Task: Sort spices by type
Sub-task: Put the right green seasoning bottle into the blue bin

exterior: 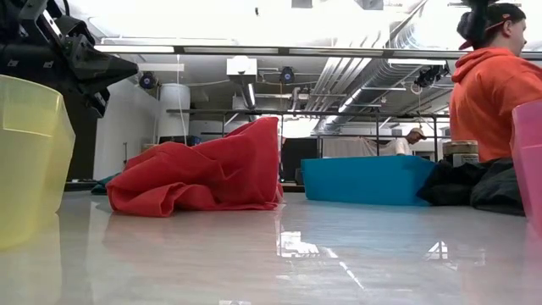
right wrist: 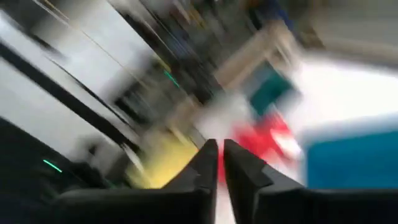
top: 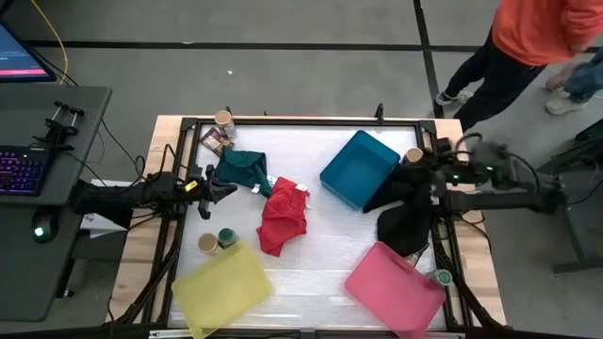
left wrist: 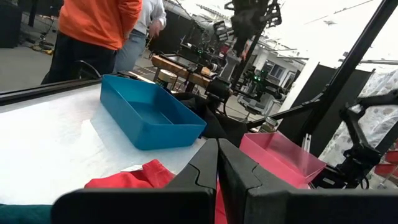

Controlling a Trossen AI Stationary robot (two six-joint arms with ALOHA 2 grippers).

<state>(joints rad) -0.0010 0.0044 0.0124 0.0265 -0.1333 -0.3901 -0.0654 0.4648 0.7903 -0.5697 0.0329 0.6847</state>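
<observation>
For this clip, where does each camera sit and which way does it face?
High: overhead, straight down; both arms, left gripper, right gripper.
Low: table height, facing the room; one arm upper left.
Left wrist: looks over shut fingers toward the blue tray.
Right wrist: blurred, fingers shut.
Shared: red cloth.

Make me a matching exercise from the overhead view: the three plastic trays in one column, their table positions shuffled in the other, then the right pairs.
Things:
1. yellow tray
2. blue tray
3. pink tray

Places:
A. near the right gripper, beside the black cloth
B. front corner on the left arm's side
C. front corner on the right arm's side

Pairs: 1-B, 2-A, 3-C
</observation>
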